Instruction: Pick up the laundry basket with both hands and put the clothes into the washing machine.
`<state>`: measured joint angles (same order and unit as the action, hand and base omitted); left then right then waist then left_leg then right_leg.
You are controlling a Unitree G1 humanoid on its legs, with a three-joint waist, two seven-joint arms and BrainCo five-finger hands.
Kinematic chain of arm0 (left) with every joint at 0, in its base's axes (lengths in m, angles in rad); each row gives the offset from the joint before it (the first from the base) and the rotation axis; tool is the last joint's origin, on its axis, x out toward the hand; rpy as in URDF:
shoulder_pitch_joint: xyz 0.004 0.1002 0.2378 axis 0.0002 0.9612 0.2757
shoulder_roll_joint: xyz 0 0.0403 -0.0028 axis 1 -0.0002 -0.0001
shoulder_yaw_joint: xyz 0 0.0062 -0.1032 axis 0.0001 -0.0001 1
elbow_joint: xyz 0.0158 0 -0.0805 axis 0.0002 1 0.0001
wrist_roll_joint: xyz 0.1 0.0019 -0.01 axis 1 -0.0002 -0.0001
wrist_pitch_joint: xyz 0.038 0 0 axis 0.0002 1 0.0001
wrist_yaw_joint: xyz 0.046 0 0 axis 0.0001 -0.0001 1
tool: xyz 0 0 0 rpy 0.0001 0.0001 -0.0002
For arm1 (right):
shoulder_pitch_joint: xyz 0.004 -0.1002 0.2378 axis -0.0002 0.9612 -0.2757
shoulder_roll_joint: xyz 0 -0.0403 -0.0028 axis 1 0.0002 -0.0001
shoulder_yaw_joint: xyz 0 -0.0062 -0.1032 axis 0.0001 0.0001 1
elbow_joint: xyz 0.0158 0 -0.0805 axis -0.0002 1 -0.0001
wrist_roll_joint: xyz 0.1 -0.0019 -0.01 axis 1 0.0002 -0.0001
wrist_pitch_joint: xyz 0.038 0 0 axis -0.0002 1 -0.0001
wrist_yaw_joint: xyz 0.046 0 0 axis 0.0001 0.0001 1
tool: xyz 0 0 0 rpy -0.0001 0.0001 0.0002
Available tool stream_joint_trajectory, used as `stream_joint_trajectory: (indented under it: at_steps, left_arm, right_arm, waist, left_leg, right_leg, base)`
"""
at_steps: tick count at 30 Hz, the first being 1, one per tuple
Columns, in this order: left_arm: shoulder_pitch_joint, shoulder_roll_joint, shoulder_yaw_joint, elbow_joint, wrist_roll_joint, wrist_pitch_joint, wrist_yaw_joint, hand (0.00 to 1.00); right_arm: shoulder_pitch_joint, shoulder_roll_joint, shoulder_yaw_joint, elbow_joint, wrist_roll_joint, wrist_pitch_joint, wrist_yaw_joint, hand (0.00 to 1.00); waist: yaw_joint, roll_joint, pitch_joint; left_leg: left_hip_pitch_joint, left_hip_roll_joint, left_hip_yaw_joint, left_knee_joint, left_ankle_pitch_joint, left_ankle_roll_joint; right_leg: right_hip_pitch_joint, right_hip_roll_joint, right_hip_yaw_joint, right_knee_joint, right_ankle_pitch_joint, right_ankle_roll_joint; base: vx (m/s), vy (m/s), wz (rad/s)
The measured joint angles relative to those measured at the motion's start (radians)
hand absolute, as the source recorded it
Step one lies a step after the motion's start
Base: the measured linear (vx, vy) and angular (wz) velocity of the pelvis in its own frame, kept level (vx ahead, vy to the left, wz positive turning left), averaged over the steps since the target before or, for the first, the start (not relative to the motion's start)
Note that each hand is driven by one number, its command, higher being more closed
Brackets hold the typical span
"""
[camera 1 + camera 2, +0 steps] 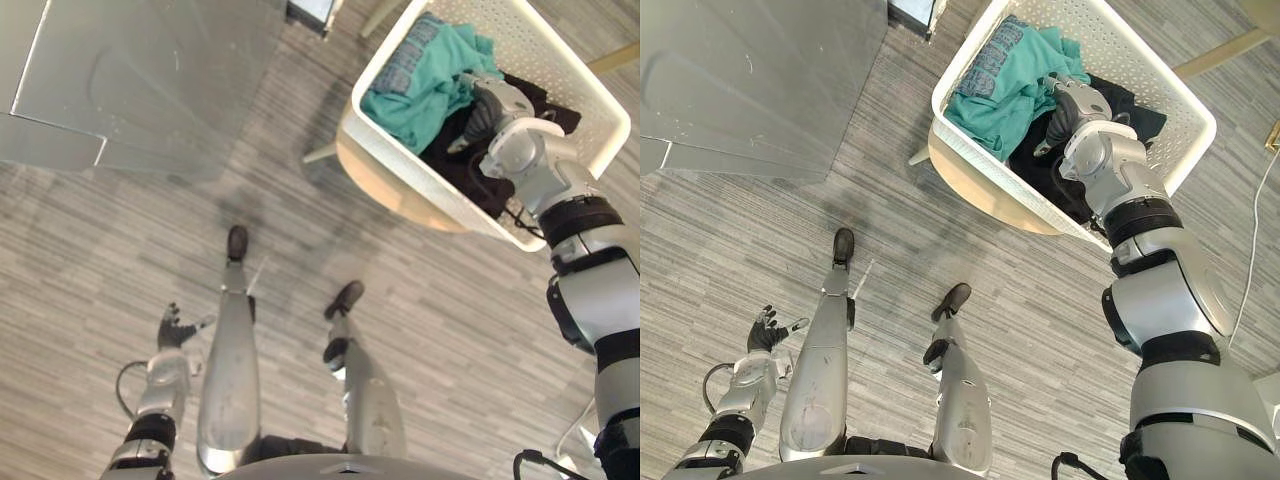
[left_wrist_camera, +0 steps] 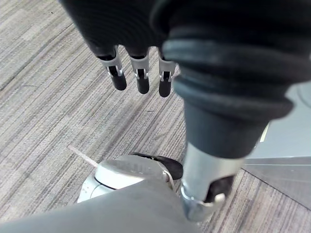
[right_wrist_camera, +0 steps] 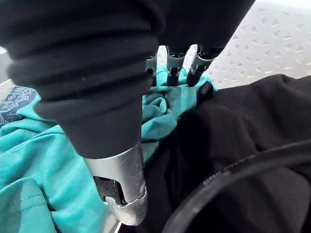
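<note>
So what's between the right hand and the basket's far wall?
A teal shirt fold, then a black garment edge, in the right wrist view.

You are looking at a room under soft, even light from above. The striped floor (image 1: pixel 450 330) is uniformly bright, a faint shadow lies beside the stool (image 1: pixel 390 192), and a pale sheen crosses the grey panel (image 1: pixel 150 80). The white basket (image 1: pixel 570 70) glows brightest; the black clothes (image 3: pixel 252 121) swallow detail.
</note>
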<state>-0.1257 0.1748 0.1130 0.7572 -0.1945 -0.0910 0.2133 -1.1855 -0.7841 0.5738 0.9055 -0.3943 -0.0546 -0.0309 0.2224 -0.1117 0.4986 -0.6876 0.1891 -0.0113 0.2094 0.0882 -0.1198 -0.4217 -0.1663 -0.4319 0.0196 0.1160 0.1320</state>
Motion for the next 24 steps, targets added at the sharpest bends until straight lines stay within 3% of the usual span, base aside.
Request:
stream_joint_trajectory:
  at_steps: [9,15,16,19,24]
  left_arm:
    - [-0.009,-0.032,-0.005,-0.072,-0.021,-0.01,0.028,0.0]
    - [-0.01,-0.084,0.024,-0.198,-0.03,-0.017,0.046,0.0]
    - [-0.01,-0.091,0.03,-0.209,-0.031,-0.019,0.046,0.0]
    - [-0.009,-0.119,0.066,-0.25,-0.04,-0.027,0.066,0.0]
    - [-0.002,-0.132,0.085,-0.269,-0.04,-0.028,0.083,0.0]
  right_arm:
    - [-0.036,-0.004,-0.053,0.016,0.045,0.021,-0.073,0.0]
    - [-0.022,0.011,-0.196,-0.044,0.077,0.045,-0.17,0.0]
    - [-0.012,0.014,-0.213,-0.066,0.076,0.052,-0.178,1.0]
    - [0.02,0.049,-0.285,-0.14,0.075,0.063,-0.22,1.0]
    - [0.024,0.109,-0.293,-0.15,0.012,0.062,-0.22,1.0]
  waist:
    - [0.032,0.003,0.009]
    - [0.037,0.006,0.01]
    - [0.035,0.006,0.01]
    - [0.024,0.007,0.011]
    - [0.016,0.006,0.01]
  left_leg:
    - [-0.104,-0.002,-0.045,0.018,0.002,-0.001]
    - [-0.226,0.0,-0.084,0.055,0.008,-0.002]
    - [-0.238,0.001,-0.087,0.057,0.008,-0.002]
    - [-0.28,0.005,-0.092,0.077,0.008,-0.003]
    - [-0.301,0.029,-0.078,0.127,-0.012,-0.001]
  right_leg:
    - [-0.049,0.019,-0.038,-0.043,0.02,0.0]
    - [-0.146,0.022,-0.075,0.002,0.007,-0.001]
    - [-0.16,0.019,-0.076,0.019,-0.001,-0.002]
    - [-0.227,-0.001,-0.078,0.116,-0.044,-0.004]
    - [-0.252,0.0,-0.072,0.155,-0.052,-0.012]
  base:
    - [0.01,0.022,0.07]
    - [-0.02,0.043,0.05]
    - [-0.05,0.077,0.01]
    - [-0.04,0.065,-0.02]
    - [-0.02,0.025,-0.16]
